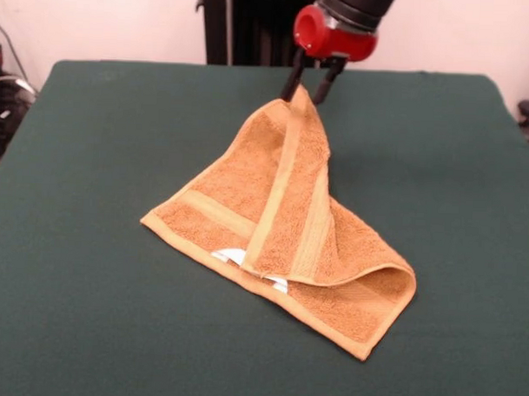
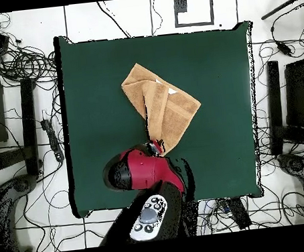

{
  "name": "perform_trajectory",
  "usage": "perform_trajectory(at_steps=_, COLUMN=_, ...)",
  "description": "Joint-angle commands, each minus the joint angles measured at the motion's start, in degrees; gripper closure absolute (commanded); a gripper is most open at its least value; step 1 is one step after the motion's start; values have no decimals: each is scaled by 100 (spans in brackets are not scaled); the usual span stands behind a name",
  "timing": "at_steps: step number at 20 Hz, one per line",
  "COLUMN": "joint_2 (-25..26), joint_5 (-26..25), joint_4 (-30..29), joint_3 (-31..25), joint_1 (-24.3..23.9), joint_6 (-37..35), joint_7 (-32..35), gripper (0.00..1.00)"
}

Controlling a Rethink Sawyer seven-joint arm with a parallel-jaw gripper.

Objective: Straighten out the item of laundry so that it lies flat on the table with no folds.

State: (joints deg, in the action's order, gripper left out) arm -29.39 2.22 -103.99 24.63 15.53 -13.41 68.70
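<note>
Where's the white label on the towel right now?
In the front view the white label peeks out along the towel's near edge, under the folded band, left of the towel's middle. The hand is open at the far corner.

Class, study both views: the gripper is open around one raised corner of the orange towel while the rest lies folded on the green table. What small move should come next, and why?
Probably draw the gripper a little further back toward the table's far edge, keeping its fingers open. The towel is not pinched at the raised corner, its near half doubled over with the white label peeking out, so pulling away should move only the gripper and leave that fold as it is.
</note>
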Motion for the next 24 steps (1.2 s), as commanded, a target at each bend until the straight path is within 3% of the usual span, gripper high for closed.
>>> perform_trajectory(at_steps=1, joint_2=-417, joint_5=732, joint_4=-365, joint_3=-862, joint_1=-94, joint_6=-1526, joint_7=1715, gripper=0)
perform_trajectory(at_steps=13, joint_2=-730, joint_5=853, joint_4=-73, joint_3=-550, joint_1=99, joint_6=-2631, joint_7=1647, gripper=0)
perform_trajectory(at_steps=19, joint_2=-864, joint_5=1223, joint_4=-50, joint_3=-999, joint_1=-530, joint_6=-3187, joint_7=1378, gripper=0)
perform_trajectory(at_steps=24, joint_2=-461, joint_5=1278, joint_4=633, joint_3=-1007, joint_1=-771, joint_6=-3810, joint_7=1473, gripper=0)
